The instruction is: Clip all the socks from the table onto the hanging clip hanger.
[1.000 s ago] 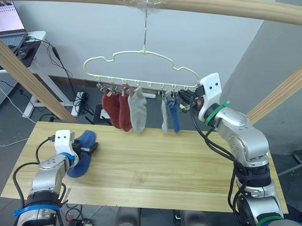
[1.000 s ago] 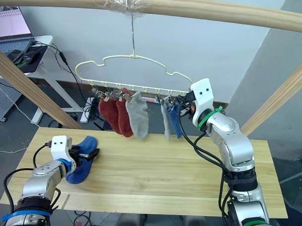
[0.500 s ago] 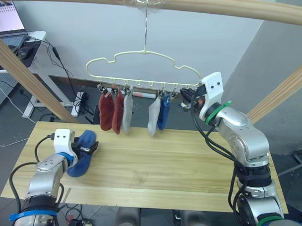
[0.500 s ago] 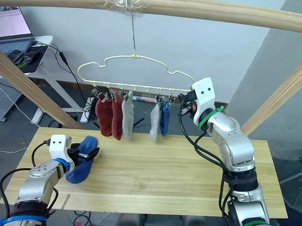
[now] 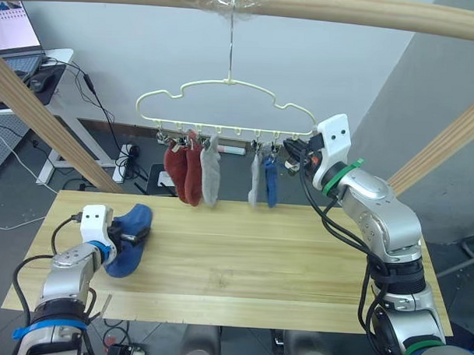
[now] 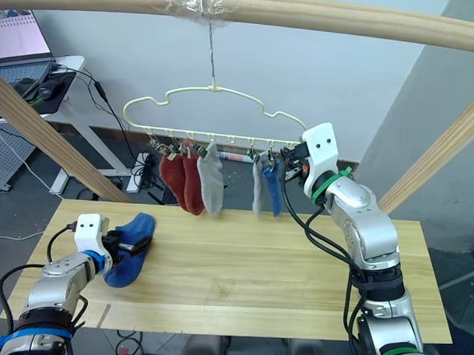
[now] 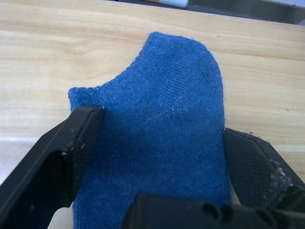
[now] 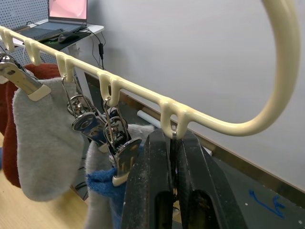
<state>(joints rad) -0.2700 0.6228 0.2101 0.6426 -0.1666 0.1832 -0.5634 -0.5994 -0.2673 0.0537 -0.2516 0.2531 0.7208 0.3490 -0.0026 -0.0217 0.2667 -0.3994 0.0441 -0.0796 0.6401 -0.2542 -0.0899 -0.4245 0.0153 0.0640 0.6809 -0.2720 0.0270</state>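
A blue sock (image 5: 130, 240) lies on the table (image 5: 250, 260) at its left end. My left gripper (image 7: 162, 125) is open, with one finger on each side of this sock and the fabric between them. The clip hanger (image 5: 224, 90) hangs from the top pole. Clipped to it are two rust-red socks (image 5: 184, 169), a grey sock (image 5: 211, 173), a second grey sock (image 5: 255, 180) and a blue sock (image 5: 271, 182). At the hanger's right end, my right gripper (image 8: 174, 145) is shut on the last metal clip.
A round wooden pole (image 5: 360, 9) runs across the top, and slanted poles stand at the left (image 5: 44, 124) and right (image 5: 444, 142). Behind the table's left end is a desk (image 5: 50, 70) with a laptop and cables.
The hanging socks have swung and twisted on their clips, and the hanger has shifted slightly. Both grippers stay where they were.
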